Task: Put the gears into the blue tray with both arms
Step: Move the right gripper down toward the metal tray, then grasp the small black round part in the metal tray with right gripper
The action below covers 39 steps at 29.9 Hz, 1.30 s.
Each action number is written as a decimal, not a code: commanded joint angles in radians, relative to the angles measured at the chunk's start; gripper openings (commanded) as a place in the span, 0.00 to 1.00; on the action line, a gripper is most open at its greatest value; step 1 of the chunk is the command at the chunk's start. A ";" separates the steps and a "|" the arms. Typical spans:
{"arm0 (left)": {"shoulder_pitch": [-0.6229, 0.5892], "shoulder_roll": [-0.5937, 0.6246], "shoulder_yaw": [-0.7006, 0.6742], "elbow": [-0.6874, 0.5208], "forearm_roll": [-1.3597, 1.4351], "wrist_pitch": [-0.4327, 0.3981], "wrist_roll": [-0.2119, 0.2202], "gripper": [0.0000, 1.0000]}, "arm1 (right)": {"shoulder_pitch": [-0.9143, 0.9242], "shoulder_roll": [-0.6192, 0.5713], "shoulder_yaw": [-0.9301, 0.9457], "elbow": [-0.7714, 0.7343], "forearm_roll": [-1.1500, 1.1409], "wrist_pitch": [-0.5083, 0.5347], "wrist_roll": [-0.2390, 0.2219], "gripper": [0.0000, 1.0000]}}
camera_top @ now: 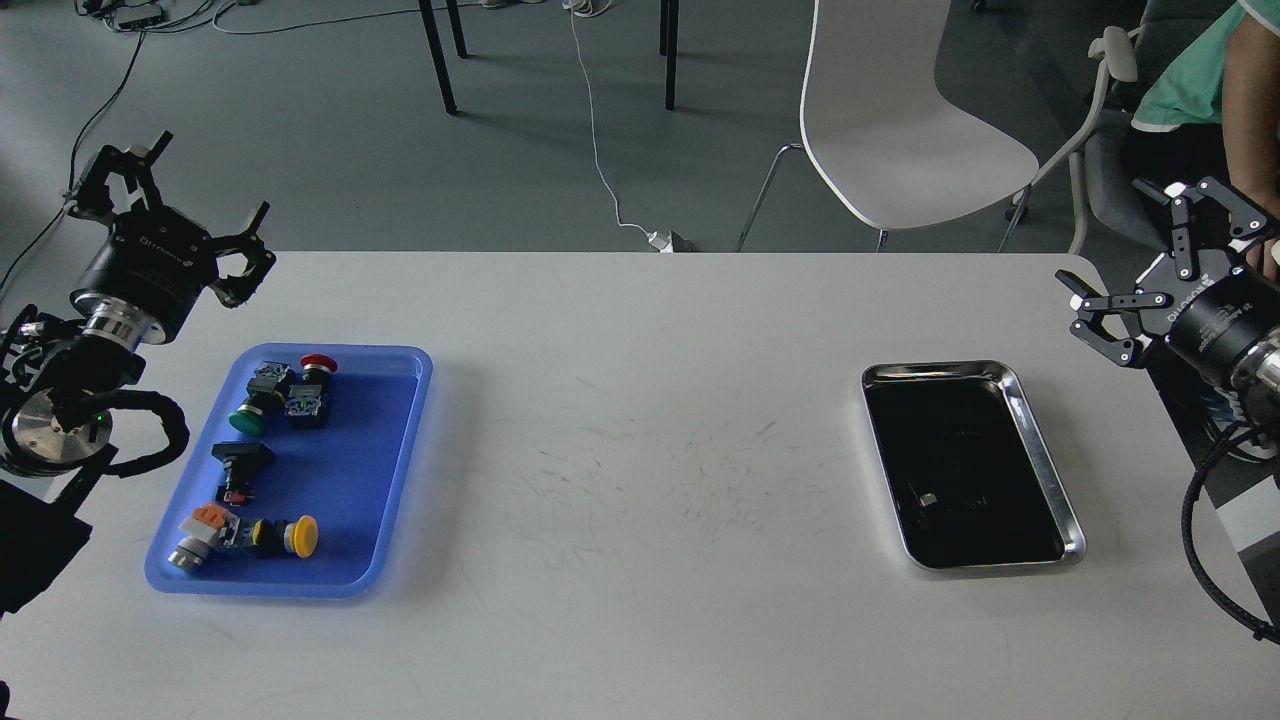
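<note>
Hovering with jaws spread and empty, the left gripper [185,195] sits just behind the blue tray [400,440]; the right gripper [1160,245], also spread, is behind the steel tray [1045,470]. Gears are possibly inside its dark interior, so a blind grasp may miss.

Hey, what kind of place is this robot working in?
Probably an office-like lab or test room: a plain white table on grey carpet, a white moulded plastic chair, loose cables across the floor, and a seated person in a green shirt nearby.
</note>
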 commanded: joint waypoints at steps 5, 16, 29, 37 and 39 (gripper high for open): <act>0.000 0.002 -0.005 -0.009 -0.001 0.006 -0.001 0.98 | 0.182 -0.125 -0.217 0.074 -0.356 -0.045 -0.064 0.99; -0.002 0.016 -0.008 -0.014 -0.002 0.008 -0.003 0.99 | 0.700 -0.136 -0.959 0.144 -0.843 -0.085 -0.147 0.99; 0.000 0.061 -0.019 -0.014 -0.013 0.005 -0.004 0.99 | 0.898 0.143 -1.311 0.025 -0.918 -0.083 -0.173 0.95; -0.002 0.070 -0.025 -0.014 -0.013 0.003 -0.004 0.98 | 0.889 0.232 -1.385 -0.067 -0.921 -0.083 -0.173 0.93; 0.000 0.071 -0.025 -0.015 -0.013 0.003 -0.004 0.99 | 0.886 0.244 -1.400 -0.067 -0.921 -0.085 -0.171 0.93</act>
